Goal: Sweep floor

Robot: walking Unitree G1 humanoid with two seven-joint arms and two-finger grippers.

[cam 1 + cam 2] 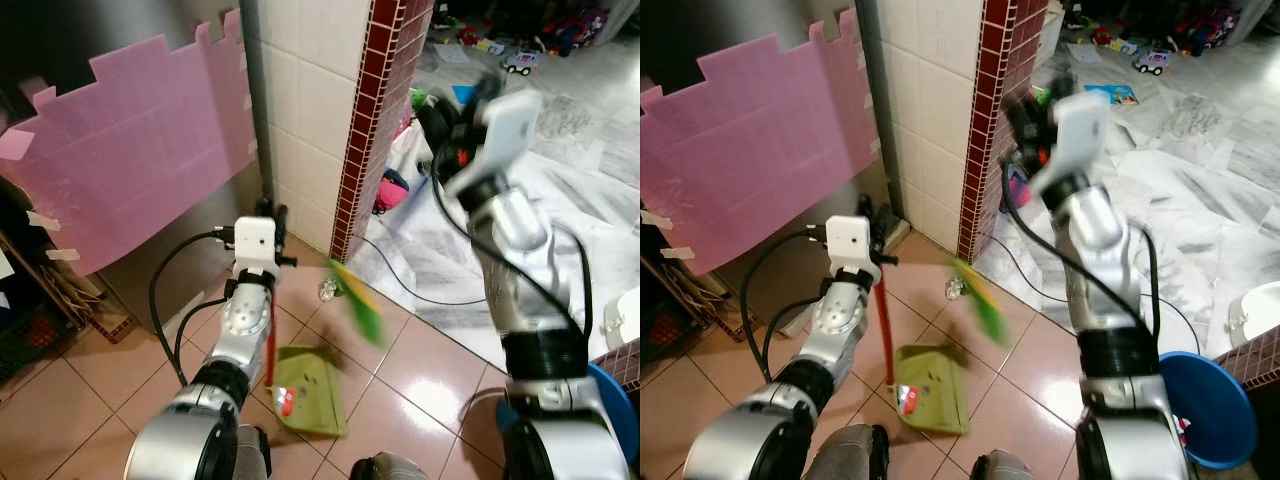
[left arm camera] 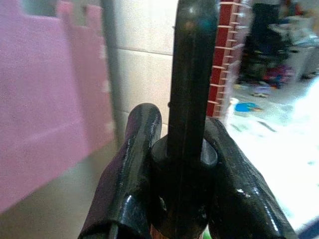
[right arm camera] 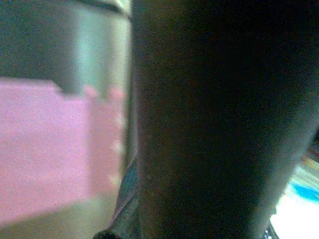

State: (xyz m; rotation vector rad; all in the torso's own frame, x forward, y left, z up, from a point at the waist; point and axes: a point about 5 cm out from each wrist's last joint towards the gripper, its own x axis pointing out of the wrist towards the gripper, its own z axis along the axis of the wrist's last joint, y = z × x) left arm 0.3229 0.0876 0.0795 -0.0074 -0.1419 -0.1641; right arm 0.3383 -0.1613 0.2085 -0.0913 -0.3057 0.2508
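Left arm sits closest, low in frame. Left gripper has its jaws closed around the dustpan handle, a red upright pole with a black top; the two fingers press against it from both sides. The pole runs down to the green dustpan, which lies flat on the floor of pinkish tiles, with a small red-and-white scrap at its near edge.

Right gripper is raised high, blurred. Its jaws appear wrapped around the dark top of the broom, though the blur and the dark wrist view make the grip hard to confirm. The green broom head hangs tilted above the floor, just beside the dustpan on the robot's right, smeared by motion. A crumpled bit of litter lies on the tiles near the broom head, close to the red brick pillar.

A pink sheet covers the wall on the left. A black cable trails over the marble floor beyond the pillar. A blue bucket stands near the right side.
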